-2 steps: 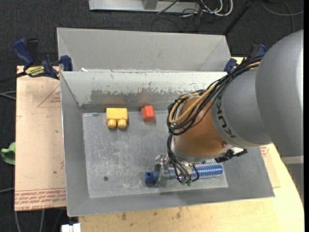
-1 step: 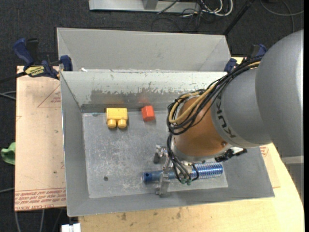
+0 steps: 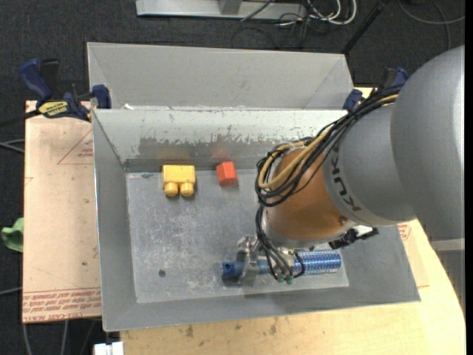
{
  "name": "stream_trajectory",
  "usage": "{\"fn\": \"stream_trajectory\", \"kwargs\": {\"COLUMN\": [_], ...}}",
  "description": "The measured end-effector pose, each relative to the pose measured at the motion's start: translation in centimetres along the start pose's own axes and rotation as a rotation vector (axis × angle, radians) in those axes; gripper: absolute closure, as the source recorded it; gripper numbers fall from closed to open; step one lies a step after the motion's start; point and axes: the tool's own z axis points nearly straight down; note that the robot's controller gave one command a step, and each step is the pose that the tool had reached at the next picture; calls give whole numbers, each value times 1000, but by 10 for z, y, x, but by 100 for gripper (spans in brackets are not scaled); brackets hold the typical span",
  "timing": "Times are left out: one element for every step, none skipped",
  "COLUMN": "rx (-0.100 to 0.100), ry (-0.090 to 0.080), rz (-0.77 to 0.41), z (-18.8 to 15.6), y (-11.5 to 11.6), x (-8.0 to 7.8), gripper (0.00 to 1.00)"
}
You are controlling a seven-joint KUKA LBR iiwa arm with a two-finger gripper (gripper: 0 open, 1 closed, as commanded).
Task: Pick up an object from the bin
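My gripper (image 3: pixel 252 258) is low over the front of the bin floor, near the middle, mostly hidden under the arm's orange cover. The left end of a long blue ribbed cylinder lies right at its left tip, touching or nearly touching it. Just right of the gripper lies the rest of the cylinder (image 3: pixel 319 262), partly covered by cables.
A yellow block with two round knobs (image 3: pixel 179 180) and a small red cube (image 3: pixel 226 172) sit near the bin's back wall, well away from the gripper. The big grey arm covers the bin's right side.
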Motion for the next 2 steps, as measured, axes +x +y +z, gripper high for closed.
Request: {"fn": "stream_trajectory", "kwargs": {"rx": [0, 1], "ry": [0, -2], "rz": [0, -183], "z": [0, 0], "y": [0, 21], "x": [0, -5], "gripper": [100, 100]}}
